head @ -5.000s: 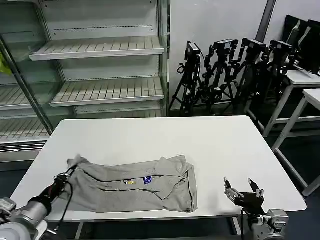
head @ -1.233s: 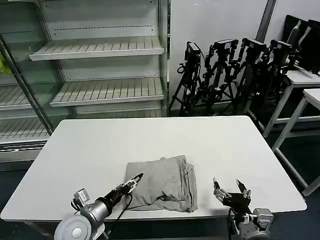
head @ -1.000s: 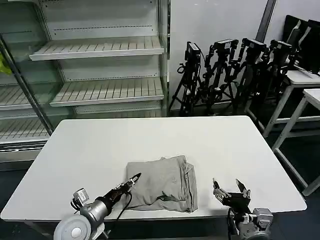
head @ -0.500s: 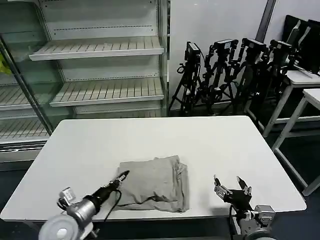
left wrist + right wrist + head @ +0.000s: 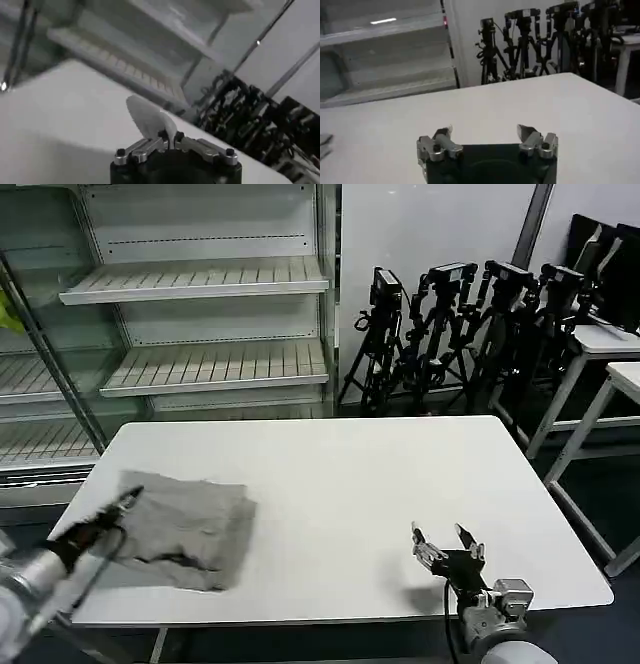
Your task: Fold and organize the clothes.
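A light grey shirt (image 5: 185, 529), folded into a compact bundle, hangs from my left gripper over the left part of the white table (image 5: 350, 474) near its left edge. My left gripper (image 5: 128, 498) is at the bundle's far left corner, shut on a pinch of the grey fabric (image 5: 150, 119), which sticks up between its fingers in the left wrist view. Near the table's front right, my right gripper (image 5: 444, 542) hovers open with nothing between its fingers (image 5: 442, 136), well apart from the shirt.
A glass-fronted shelving unit (image 5: 200, 324) stands behind the table. Black tripods (image 5: 470, 334) cluster at the back right, beside other white tables (image 5: 610, 354). The table's middle and right are bare.
My left gripper has carried the folded shirt from the table's front centre to its left side. The right gripper has shifted slightly left and stays open.
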{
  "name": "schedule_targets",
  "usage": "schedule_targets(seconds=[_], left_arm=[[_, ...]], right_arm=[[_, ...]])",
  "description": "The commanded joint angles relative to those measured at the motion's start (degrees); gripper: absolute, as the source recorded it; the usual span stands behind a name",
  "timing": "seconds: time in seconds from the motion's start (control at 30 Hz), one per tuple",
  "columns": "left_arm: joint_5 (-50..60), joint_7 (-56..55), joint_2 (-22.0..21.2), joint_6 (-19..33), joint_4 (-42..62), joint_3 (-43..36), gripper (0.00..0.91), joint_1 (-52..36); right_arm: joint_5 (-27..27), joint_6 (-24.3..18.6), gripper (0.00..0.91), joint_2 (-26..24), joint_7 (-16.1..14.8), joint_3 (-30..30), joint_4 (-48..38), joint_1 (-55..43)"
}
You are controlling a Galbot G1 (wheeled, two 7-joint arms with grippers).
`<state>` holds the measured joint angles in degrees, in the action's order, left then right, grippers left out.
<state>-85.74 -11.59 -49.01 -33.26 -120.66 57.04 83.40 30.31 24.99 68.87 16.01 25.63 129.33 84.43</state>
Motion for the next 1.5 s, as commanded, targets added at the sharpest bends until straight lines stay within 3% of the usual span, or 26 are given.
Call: schedule_targets(seconds=[0.03, 0.1, 0.2, 0.23, 0.4, 0.5, 0.57, 0.8, 0.83, 0.87, 0.9, 0.93, 1.2, 1.3, 1.5], left_arm=[[-9.74, -7.96, -0.35, 0.24, -11.42, -7.75, 0.020, -4.90], [-1.75, -7.83, -7.04, 0.34, -9.99, -25.22, 0.020, -9.10], [7.09, -7.50, -19.77, 0.26, -3.07, -40.48, 0.020, -15.33], [8.66, -7.38, -21.92, 0.26, -1.82, -43.52, 0.020, -16.90], [16.58, -6.78, -37.17, 1.41, 16.70, -52.21, 0.020, -26.85], [18.09, -7.05, -43.56, 1.57, 21.04, -53.87, 0.020, -30.23], [19.13, -7.09, -45.51, 2.55, 23.33, -55.83, 0.020, -32.25], [20.81, -6.71, -45.39, 3.69, 28.28, -58.71, 0.030, -35.09], [20.78, -6.73, -45.29, 3.56, 28.24, -58.30, 0.141, -35.25], [20.74, -6.65, -45.23, 3.44, 28.18, -57.85, 0.353, -35.49], [20.68, -6.47, -45.17, 3.38, 27.99, -57.48, 0.715, -35.82], [20.78, -6.21, -45.13, 3.56, 27.87, -57.18, 0.907, -36.13], [30.84, -0.82, -41.31, 3.45, 22.33, -55.63, 0.907, -35.55], [43.62, 3.00, -37.33, 3.31, 17.80, -55.87, 0.907, -33.57], [51.64, 4.14, -30.23, 6.85, 4.01, -50.38, 0.907, -25.10]], right_arm=[[-1.43, -0.06, 0.907, -0.04, 0.08, -2.73, -0.16, -1.53], [-2.05, -0.08, 0.907, -0.05, 0.05, -2.31, 0.20, -0.58], [-2.89, -0.16, 0.907, -0.04, -0.08, -0.67, 0.71, 1.44], [-3.09, -0.31, 0.907, -0.03, -0.17, -0.33, 0.68, 1.95], [-3.64, -1.16, 0.907, 0.29, -0.52, 2.59, 0.32, 4.68], [-3.63, -1.52, 0.907, 0.78, -0.75, 3.86, 0.22, 5.65], [-3.63, -1.81, 0.907, 1.06, -0.86, 4.22, 0.12, 6.09], [-3.60, -2.28, 0.907, 1.64, -1.01, 4.35, -0.30, 6.22], [-3.60, -2.27, 0.907, 1.75, -0.97, 4.16, -0.37, 6.05], [-3.63, -2.26, 0.907, 1.80, -0.94, 4.04, -0.40, 5.97], [-3.66, -2.26, 0.907, 1.88, -0.93, 3.89, -0.44, 5.87], [-3.78, -2.21, 0.907, 2.02, -0.86, 3.47, -0.48, 5.64], [-5.31, -2.05, 0.907, 1.86, -0.92, 2.38, 0.11, 4.93], [-8.25, -2.73, 0.907, 1.24, -1.12, 2.79, 0.08, 4.49], [-14.52, -6.32, 0.907, 0.33, -1.59, 2.02, -0.30, 3.43]])
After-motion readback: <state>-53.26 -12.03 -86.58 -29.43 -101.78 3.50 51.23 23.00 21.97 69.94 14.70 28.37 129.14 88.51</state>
